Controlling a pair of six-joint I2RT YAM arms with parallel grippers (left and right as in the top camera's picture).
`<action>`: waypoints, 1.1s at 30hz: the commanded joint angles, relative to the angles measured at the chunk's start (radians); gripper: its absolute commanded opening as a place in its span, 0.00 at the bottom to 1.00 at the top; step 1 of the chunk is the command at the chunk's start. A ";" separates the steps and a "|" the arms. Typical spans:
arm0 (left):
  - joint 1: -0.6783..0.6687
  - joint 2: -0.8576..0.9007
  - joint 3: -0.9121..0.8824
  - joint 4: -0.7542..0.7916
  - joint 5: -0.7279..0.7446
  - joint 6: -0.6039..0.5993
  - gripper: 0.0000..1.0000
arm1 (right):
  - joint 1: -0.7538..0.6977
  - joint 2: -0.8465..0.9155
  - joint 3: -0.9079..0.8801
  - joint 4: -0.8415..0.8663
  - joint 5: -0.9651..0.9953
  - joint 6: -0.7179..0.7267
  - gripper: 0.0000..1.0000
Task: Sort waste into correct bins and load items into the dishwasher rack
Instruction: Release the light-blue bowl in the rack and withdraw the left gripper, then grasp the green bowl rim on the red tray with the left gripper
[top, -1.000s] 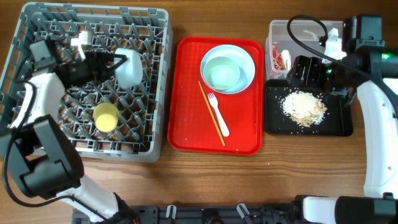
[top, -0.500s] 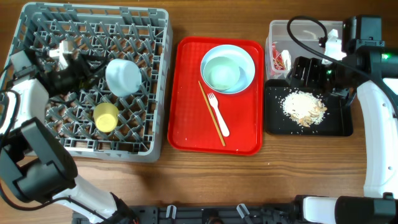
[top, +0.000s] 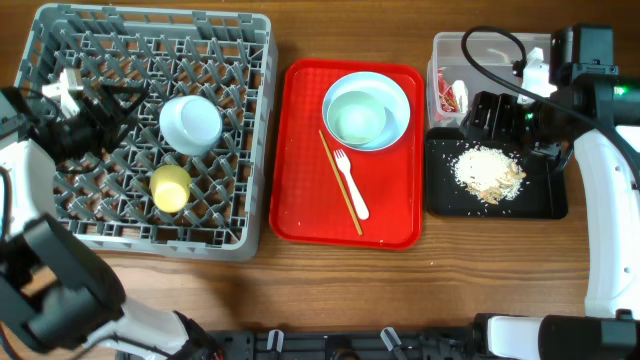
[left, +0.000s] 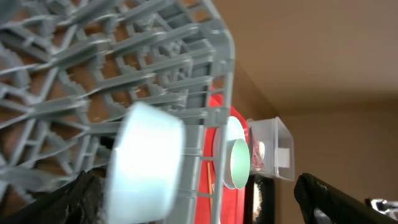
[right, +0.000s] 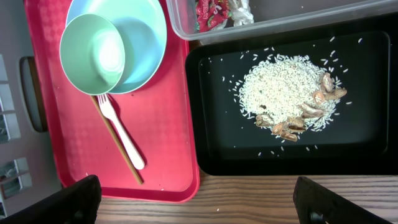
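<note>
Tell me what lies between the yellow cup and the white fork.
In the overhead view: the dishwasher rack's grey wall, a strip of wooden table, the red tray's floor, then the chopsticks beside the fork.

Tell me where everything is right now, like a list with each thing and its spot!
dishwasher rack: holds the first mint bowl and the yellow cup
red tray: holds the white plate with the second mint bowl on it, and the fork and chopsticks side by side
clear tub: snack wrapper inside
black tray: food scraps piled inside
left gripper: open, at the rack
right gripper: open, holding nothing
</note>
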 joint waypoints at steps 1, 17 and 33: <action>-0.122 -0.149 0.013 -0.013 -0.107 0.008 1.00 | 0.001 -0.006 0.007 -0.004 -0.005 -0.020 1.00; -0.957 -0.169 0.013 0.208 -0.883 -0.017 1.00 | -0.002 -0.007 0.007 -0.038 0.201 0.185 1.00; -1.205 0.209 0.013 0.513 -0.960 -0.018 1.00 | -0.002 -0.007 0.007 -0.057 0.196 0.189 1.00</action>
